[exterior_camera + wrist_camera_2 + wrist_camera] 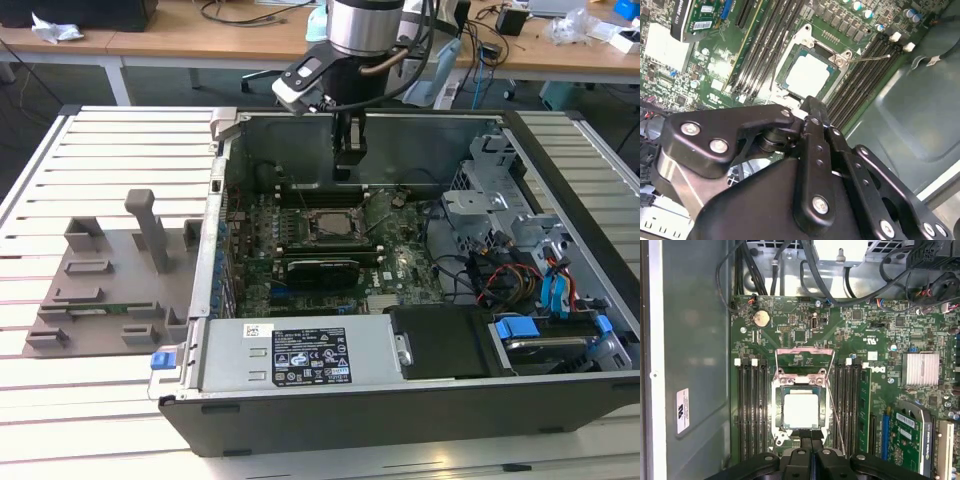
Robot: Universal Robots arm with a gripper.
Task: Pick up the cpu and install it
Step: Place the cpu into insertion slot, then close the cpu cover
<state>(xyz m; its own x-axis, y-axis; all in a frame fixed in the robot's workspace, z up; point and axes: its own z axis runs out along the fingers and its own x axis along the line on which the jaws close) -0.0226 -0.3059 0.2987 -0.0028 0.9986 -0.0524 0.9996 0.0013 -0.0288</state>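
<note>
**A:** Gripper [810, 436] is hovering with fingers pressed together, holding nothing?

**B:** Yes. The cpu [801, 411] is lying in the socket [776, 399], with the gripper at its twelve o'clock in the exterior view.

**A:** Step?

**B:** Seating looks finished. The plate [805, 351] is standing open, so I'd say locking is calling for a level press.

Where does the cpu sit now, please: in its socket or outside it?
In the socket: the cpu lies flat inside the socket frame, its pale top uncovered, with the retention plate flipped open.
</note>
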